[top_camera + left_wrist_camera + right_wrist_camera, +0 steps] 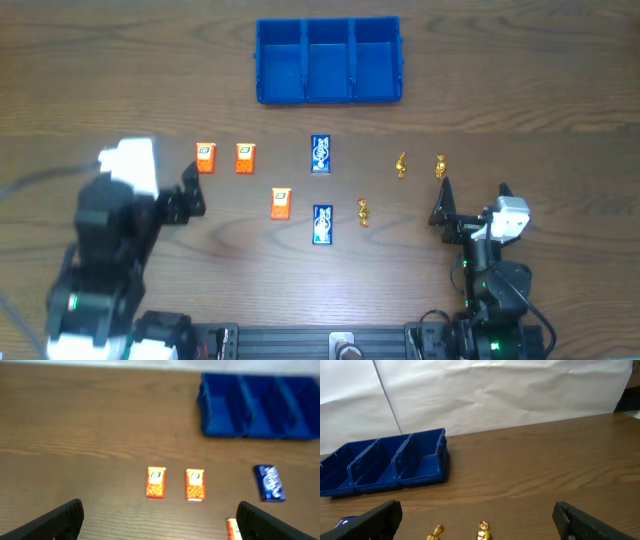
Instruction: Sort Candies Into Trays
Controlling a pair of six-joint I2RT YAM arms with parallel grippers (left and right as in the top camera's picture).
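A blue three-compartment tray (259,62) sits at the far middle of the table, its bins empty as far as I can see. Three orange candies (205,158) (245,158) (281,203), two blue candies (320,154) (322,224) and three gold-wrapped candies (401,165) (440,166) (363,211) lie scattered before it. My left gripper (192,190) (159,510) hangs open just left of the orange candies (156,482) (195,484). My right gripper (470,203) (477,510) stands open near two gold candies (435,532) (483,531), holding nothing.
The tray (250,427) (420,478) stands apart from all the candies, with bare wood between them. A white backdrop (495,395) rises behind the table's far edge. Bare wooden surface stretches to the far left and far right.
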